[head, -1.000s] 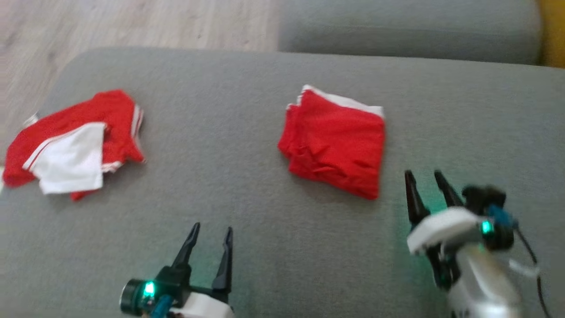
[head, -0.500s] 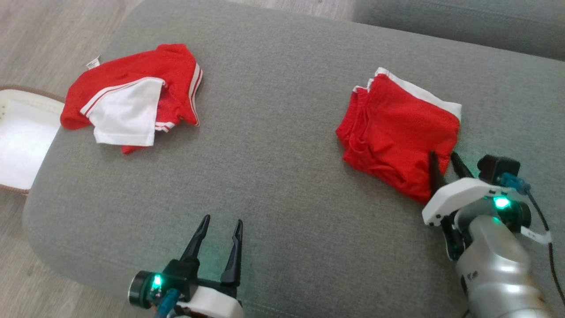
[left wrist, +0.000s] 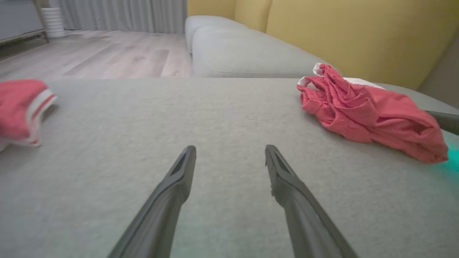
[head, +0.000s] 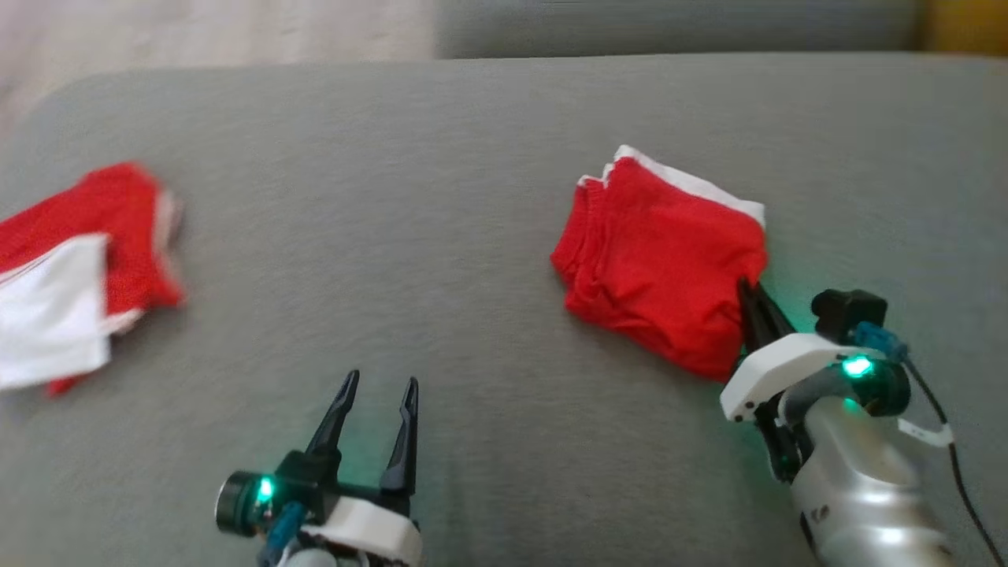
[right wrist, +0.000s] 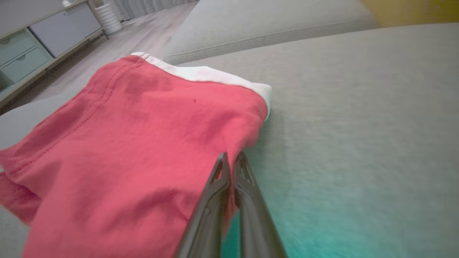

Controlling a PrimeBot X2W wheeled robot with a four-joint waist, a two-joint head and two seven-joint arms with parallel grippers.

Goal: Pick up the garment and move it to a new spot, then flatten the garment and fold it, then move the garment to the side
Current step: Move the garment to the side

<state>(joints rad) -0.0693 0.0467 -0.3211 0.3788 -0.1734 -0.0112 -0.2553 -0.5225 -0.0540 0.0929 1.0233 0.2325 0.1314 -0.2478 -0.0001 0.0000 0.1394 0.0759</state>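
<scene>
Spreading across the head view, a grey sofa cushion carries both pieces of clothing; a second grey cushion lies beyond it, with a yellow backrest and pale wood floor further off.

On the robot's right half of the cushion lies the folded red garment, a rough square with a white band along its far edge and its layers showing on the left side; well apart on the far left sits a loose red and white garment, crumpled and partly cut off by the frame.

At the folded garment's near right edge is the right gripper; its two dark fingers are pressed together, tips meeting at the hem, and red cloth shows in the slit between them, so they pinch that edge; the rest of the garment spreads away to the left of the fingers and lies flat on the cushion.

Near the front of the cushion, the left gripper has its fingers spread wide with nothing between them; it touches neither garment, the folded one lying ahead and to its right.
</scene>
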